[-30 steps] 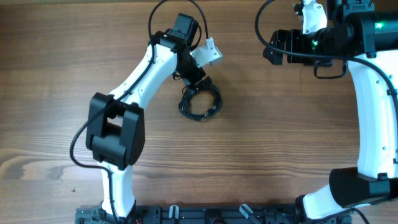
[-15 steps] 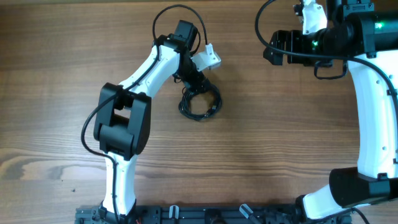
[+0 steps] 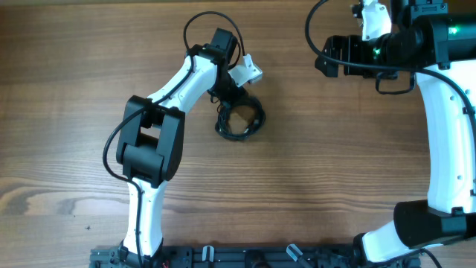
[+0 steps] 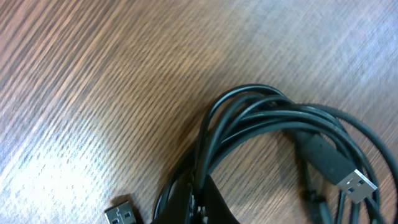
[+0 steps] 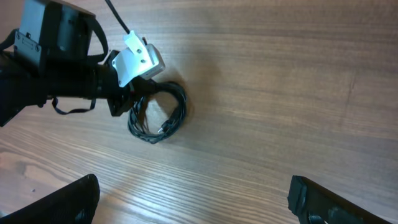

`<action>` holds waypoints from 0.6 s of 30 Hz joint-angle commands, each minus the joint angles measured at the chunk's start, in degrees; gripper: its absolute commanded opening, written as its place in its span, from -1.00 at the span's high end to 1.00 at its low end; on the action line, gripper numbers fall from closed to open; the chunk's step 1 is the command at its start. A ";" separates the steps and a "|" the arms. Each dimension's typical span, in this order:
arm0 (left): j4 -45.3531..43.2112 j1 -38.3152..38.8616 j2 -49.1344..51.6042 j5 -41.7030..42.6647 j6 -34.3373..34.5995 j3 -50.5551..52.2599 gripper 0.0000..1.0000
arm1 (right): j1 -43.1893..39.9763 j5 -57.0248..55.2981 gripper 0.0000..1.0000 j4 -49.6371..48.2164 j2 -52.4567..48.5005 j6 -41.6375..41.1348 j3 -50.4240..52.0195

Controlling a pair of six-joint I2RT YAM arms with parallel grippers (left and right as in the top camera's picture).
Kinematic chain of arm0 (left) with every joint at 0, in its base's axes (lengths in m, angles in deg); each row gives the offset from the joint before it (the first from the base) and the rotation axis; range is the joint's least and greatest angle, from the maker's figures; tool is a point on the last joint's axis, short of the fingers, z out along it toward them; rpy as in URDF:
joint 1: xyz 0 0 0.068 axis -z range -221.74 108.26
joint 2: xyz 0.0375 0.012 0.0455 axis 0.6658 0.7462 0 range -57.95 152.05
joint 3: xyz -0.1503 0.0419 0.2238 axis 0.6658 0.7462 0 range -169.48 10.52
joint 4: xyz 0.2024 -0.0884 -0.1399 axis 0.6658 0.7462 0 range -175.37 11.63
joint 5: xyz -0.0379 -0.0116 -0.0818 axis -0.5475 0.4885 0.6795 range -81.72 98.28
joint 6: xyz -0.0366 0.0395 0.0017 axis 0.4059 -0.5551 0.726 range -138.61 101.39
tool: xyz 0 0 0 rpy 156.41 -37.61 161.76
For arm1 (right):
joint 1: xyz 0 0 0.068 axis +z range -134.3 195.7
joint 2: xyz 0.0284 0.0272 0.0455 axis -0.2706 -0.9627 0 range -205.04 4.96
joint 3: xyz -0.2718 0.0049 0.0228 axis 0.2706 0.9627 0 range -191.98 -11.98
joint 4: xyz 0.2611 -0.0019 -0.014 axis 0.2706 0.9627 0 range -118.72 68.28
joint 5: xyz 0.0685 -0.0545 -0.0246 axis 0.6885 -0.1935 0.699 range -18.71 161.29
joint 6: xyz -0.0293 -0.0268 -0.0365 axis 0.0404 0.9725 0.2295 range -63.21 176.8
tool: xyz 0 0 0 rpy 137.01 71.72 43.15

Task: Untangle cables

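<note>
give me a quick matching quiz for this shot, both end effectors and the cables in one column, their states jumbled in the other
Column one:
1. left end effector
2. right end effector
3. cables

Column two:
a. wide open, holding nothing, far from the coil
b. bunched in loose loops on the table
c. shut on the edge of the coil

Pairs: 1-c, 2-a, 3-b
</note>
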 commanded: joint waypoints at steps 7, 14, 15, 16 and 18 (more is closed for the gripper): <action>0.57 -0.24 -13.99 -7.41 38.07 -10.43 0.92 | 0.24 -1.36 -0.99 -2.58 -0.81 3.80 -0.46; -0.35 -2.05 -23.10 -1.31 66.64 -10.75 0.92 | 0.31 9.22 -0.99 -5.75 -0.81 6.16 -0.46; -0.24 -2.47 -23.74 -1.27 69.68 -10.75 0.92 | 0.31 10.23 -0.99 -6.40 -0.81 6.14 -0.46; -0.07 -2.99 -24.57 -0.63 73.53 -10.75 0.92 | 0.31 12.02 -0.99 -7.19 -0.81 6.16 -0.46; -0.31 -3.82 -25.57 3.28 77.07 -10.75 0.92 | 0.52 15.26 -0.99 -8.11 -0.83 6.54 -0.46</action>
